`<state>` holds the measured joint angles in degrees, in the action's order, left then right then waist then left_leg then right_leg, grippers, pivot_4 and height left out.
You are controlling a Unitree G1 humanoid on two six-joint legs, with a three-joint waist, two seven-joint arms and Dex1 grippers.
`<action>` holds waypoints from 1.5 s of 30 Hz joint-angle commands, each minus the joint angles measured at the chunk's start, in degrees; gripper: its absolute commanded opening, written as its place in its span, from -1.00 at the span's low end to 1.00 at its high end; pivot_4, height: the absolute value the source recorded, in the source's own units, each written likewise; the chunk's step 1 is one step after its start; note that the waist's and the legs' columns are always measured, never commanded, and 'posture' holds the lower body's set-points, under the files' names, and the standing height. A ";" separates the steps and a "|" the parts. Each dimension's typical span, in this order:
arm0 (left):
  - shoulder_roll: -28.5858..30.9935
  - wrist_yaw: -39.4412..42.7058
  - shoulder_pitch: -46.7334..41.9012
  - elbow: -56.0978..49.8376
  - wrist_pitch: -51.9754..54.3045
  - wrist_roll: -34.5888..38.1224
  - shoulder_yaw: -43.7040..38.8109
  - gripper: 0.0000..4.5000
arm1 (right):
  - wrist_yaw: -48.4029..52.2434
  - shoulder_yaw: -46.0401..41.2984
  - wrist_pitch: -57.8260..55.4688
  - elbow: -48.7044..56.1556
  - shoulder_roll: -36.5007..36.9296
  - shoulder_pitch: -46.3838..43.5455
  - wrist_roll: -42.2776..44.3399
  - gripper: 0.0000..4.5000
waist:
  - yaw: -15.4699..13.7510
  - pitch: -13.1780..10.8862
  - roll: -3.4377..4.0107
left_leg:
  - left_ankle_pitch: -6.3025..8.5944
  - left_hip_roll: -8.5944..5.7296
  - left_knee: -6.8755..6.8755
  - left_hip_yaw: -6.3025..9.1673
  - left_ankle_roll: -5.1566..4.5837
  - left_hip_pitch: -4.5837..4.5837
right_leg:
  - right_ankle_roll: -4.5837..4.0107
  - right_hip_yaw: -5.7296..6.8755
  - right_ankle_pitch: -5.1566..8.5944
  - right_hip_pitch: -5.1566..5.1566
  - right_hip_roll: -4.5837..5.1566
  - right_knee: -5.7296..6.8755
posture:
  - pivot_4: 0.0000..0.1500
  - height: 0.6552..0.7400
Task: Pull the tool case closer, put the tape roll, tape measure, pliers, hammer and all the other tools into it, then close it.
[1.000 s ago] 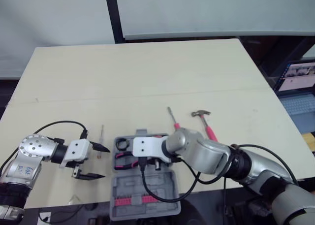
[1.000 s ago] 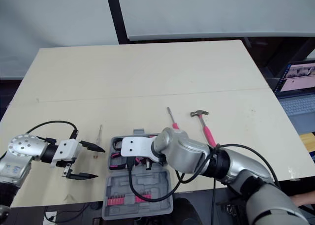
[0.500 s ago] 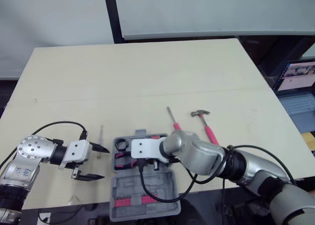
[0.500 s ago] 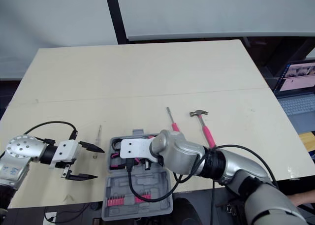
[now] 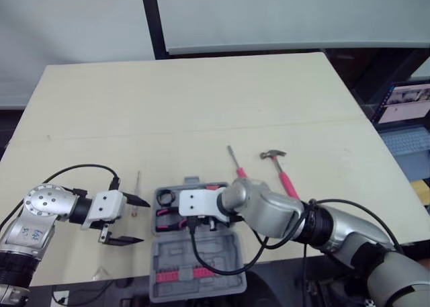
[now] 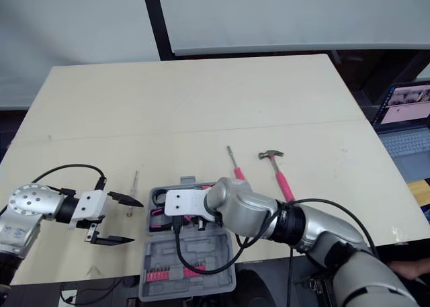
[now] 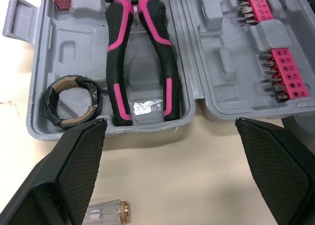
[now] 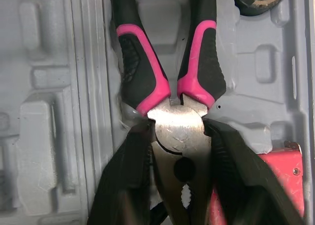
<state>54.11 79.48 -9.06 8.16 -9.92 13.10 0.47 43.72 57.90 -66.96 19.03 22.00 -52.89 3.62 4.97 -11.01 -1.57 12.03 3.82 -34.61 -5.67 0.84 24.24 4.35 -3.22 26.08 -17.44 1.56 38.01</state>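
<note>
Though one pliers (image 7: 115, 72) lies in the case (image 7: 83, 43), one hammer (image 5: 285, 177) lies outside.

Table (image 5: 201, 99) w/ tool case (image 5: 195, 256), hammer (image 5: 285, 176), pink screwdriver (image 5: 235, 160), clear screwdriver (image 5: 138, 189).

Tool case (image 5: 201, 253) lies open at the near table (image 5: 201, 99) edge, centre. Far half: tape roll (image 5: 166, 197) in the left corner, pliers (image 5: 168, 220) handles beside it, towards the near side. Near half: pink bit strip (image 5: 183, 273) along the near edge. Right arm (image 5: 282, 213) comes in from the right, its white wrist block (image 5: 198, 203) over the far half of the case. Left gripper (image 5: 144, 222) just left of the case, fingers spread wide, holding nothing. Clear-handled screwdriver (image 5: 138, 189) on the table just beyond its upper finger. Right of the case, on the table: pink-handled screwdriver (image 5: 235, 162) near the arm, and hammer (image 5: 281, 169) further right. Laptop (image 5: 406, 102) at the right edge, off the table.
</note>
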 commanded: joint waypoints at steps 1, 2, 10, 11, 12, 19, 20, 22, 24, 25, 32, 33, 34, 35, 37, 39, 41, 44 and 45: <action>0.14 -0.70 -0.77 -2.12 1.22 1.28 -1.15 1.00 | 1.85 -5.92 -0.18 4.37 -0.13 0.58 3.22 0.73 | -0.01 0.00 0.00 | 0.00 0.00 0.00 0.00 0.00 0.00 | 0.00 0.00 0.00 0.00 0.00 0.00 | 1.00 1.00; 0.01 -0.74 -0.79 -2.94 1.61 1.60 -1.12 1.00 | 2.00 -8.17 1.08 4.77 -0.08 1.50 4.17 0.95 | -0.02 0.00 0.00 | 0.00 0.00 0.00 0.00 0.00 0.00 | 0.00 0.00 0.00 0.01 0.00 0.00 | 1.00 1.00; -0.31 -0.69 -0.82 -4.70 2.14 2.19 -0.87 1.00 | 0.05 -23.19 34.08 -6.32 -6.41 21.17 8.08 0.88 | -0.17 0.09 -0.15 | 0.00 -0.01 0.01 0.00 0.00 -0.01 | 0.00 0.01 0.00 0.13 -0.06 -0.13 | 1.00 1.00; -0.26 -0.64 -0.67 -4.56 1.93 2.14 -0.94 1.00 | 1.39 -24.23 38.91 -8.05 -6.90 23.99 8.66 0.76 | -0.17 0.09 -0.15 | -0.01 -0.01 0.01 -0.02 0.02 -0.01 | 0.01 0.00 0.00 0.11 -0.06 -0.13 | 1.00 1.00; -0.20 -0.57 -0.59 -4.41 1.73 2.12 -1.02 1.00 | 2.09 -24.94 42.37 -9.77 -7.35 26.14 8.83 0.59 | -0.18 0.09 -0.15 | -0.04 -0.02 0.01 -0.03 0.06 -0.01 | 0.01 -0.01 0.00 0.12 -0.07 -0.13 | 1.00 1.00; 0.33 -0.45 -0.25 -4.41 1.65 2.36 -1.61 1.00 | 3.56 -25.64 52.97 -19.16 -9.62 31.93 6.45 -0.97 | -0.15 0.09 -0.15 | -0.10 0.00 -0.03 -0.07 0.16 -0.07 | 0.01 -0.04 0.00 0.14 -0.10 -0.08 | 1.00 1.00; 0.39 -0.45 -0.21 -4.47 1.70 2.36 -1.64 1.00 | 3.30 -25.33 53.18 -20.12 -9.73 32.01 5.60 -0.99 | -0.17 0.09 -0.15 | -0.10 0.01 -0.03 -0.06 0.17 -0.08 | 0.01 -0.04 0.00 0.14 -0.10 -0.08 | 1.00 1.00; 0.48 -0.45 -0.06 -4.56 1.70 2.35 -1.70 1.00 | 1.80 -25.22 53.13 -21.92 -10.45 31.87 3.93 -0.99 | -0.18 0.09 -0.15 | -0.11 0.01 -0.03 -0.06 0.17 -0.08 | 0.01 -0.04 0.00 0.14 -0.09 -0.08 | 1.00 1.00; 0.55 -0.44 0.14 -4.62 1.60 2.33 -1.77 1.00 | 0.59 -25.46 52.15 -23.44 -11.34 31.45 2.70 -0.99 | -0.20 0.09 -0.15 | -0.11 0.01 -0.03 -0.06 0.18 -0.07 | 0.01 -0.04 0.00 0.14 -0.09 -0.07 | 1.00 1.00; 0.56 -0.46 0.18 -4.65 1.60 2.32 -1.78 1.00 | 0.06 -25.59 52.05 -24.28 -11.72 31.16 1.97 -0.99 | -0.20 0.09 -0.15 | -0.11 0.01 -0.03 -0.06 0.19 -0.07 | 0.01 -0.04 0.00 0.14 -0.08 -0.07 | 1.00 1.00; 0.37 -0.56 -0.18 -4.40 1.39 2.06 -1.57 1.00 | 2.76 -26.51 52.28 -23.97 -12.46 31.04 2.68 -0.99 | -0.34 0.09 -0.15 | -0.13 0.01 -0.05 -0.05 0.21 -0.08 | 0.01 -0.04 0.00 0.16 -0.08 -0.05 | 1.00 1.00; 0.33 -0.56 -0.30 -4.26 1.31 2.03 -1.55 1.00 | 2.96 -26.92 52.22 -23.37 -12.56 31.14 3.21 -0.99 | -0.35 0.09 -0.15 | -0.12 0.01 -0.05 -0.05 0.21 -0.08 | 0.01 -0.04 0.00 0.17 -0.08 -0.05 | 1.00 1.00; 0.29 -0.59 -0.40 -4.12 1.23 1.99 -1.53 1.00 | 2.93 -27.36 52.60 -22.98 -12.72 31.17 3.45 -0.99 | -0.35 0.09 -0.15 | -0.12 0.00 -0.05 -0.05 0.21 -0.08 | 0.01 -0.04 0.00 0.17 -0.08 -0.05 | 1.00 1.00; 0.25 -0.60 -0.49 -4.01 1.14 1.97 -1.50 1.00 | 2.71 -28.03 52.57 -22.64 -13.04 31.12 3.86 -0.99 | -0.35 0.09 -0.15 | -0.12 0.00 -0.05 -0.05 0.21 -0.08 | 0.01 -0.03 0.00 0.17 -0.08 -0.05 | 1.00 1.00; 0.18 -0.63 -0.63 -3.87 1.00 1.95 -1.42 1.00 | 2.41 -29.20 52.73 -22.24 -13.65 30.95 4.53 -0.99 | -0.32 0.09 -0.15 | -0.12 0.01 -0.05 -0.05 0.21 -0.08 | 0.01 -0.03 0.00 0.17 -0.09 -0.05 | 1.00 1.00; 0.09 -0.67 -0.63 -3.85 0.89 1.95 -1.37 1.00 | 2.41 -29.74 52.83 -22.02 -13.93 30.85 4.73 -0.99 | -0.32 0.09 -0.15 | -0.12 0.01 -0.05 -0.05 0.21 -0.08 | 0.01 -0.03 0.00 0.17 -0.09 -0.04 | 1.00 1.00; 0.03 -0.69 -0.67 -3.80 0.80 1.95 -1.33 1.00 | 2.18 -29.41 52.66 -22.87 -13.77 30.58 3.33 -0.99 | -0.31 0.09 -0.15 | -0.12 0.01 -0.05 -0.05 0.21 -0.08 | 0.01 -0.03 0.00 0.17 -0.09 -0.04 | 1.00 1.00; -0.04 -0.71 -0.81 -3.69 0.74 1.92 -1.24 1.00 | 2.11 -28.26 52.98 -24.64 -13.21 30.41 0.97 -0.99 | -0.28 0.09 -0.15 | -0.12 0.01 -0.05 -0.05 0.21 -0.08 | 0.01 -0.03 0.00 0.16 -0.09 -0.04 | 1.00 1.00; -0.07 -0.73 -0.92 -3.63 0.72 1.88 -1.19 1.00 | 2.14 -28.08 53.19 -25.12 -13.14 30.55 0.47 -0.99 | -0.28 0.09 -0.15 | -0.12 0.01 -0.05 -0.05 0.21 -0.08 | 0.01 -0.03 0.00 0.16 -0.09 -0.04 | 1.00 1.00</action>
<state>53.93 78.84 -9.49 4.98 -8.59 14.37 0.20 45.72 29.07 -14.98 -6.58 8.88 -22.23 4.77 4.69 -10.92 -1.71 11.91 3.83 -34.66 -5.71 1.05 24.16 4.35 -3.25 26.08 -17.28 1.48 37.97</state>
